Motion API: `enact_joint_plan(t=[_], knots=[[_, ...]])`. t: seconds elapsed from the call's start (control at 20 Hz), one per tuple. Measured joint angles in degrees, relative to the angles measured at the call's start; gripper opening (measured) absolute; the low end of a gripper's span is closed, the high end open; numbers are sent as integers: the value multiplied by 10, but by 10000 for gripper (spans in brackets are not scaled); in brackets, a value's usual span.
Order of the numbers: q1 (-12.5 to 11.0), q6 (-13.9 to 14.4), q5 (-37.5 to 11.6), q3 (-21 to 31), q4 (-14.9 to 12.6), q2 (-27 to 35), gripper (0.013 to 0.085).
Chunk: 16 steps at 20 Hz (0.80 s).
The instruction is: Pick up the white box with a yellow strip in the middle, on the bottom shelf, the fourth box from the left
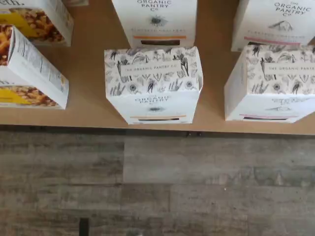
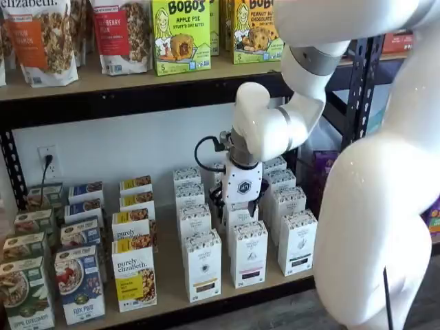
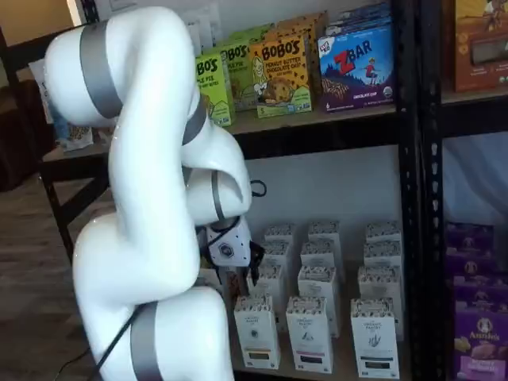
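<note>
Wrist view looks straight down, close, on the bottom shelf (image 1: 88, 105); both shelf views face it frontally, farther back

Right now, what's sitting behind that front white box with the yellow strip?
Behind the white box stands another like carton with an orange strip, on the bottom shelf. Anything further back is out of the wrist view's frame.

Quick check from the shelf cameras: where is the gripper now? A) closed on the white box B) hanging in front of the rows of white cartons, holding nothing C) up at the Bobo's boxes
B: the gripper hangs in front of the white cartons on the bottom shelf; the white box stands untouched.
</note>
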Motion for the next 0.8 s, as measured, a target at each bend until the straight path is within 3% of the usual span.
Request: enact_joint_plan(t=[0.25,0.8], knots=[[-4,-2,-8,-32,-2,44,850],[-1,-21,-38,-99,20,147,850]])
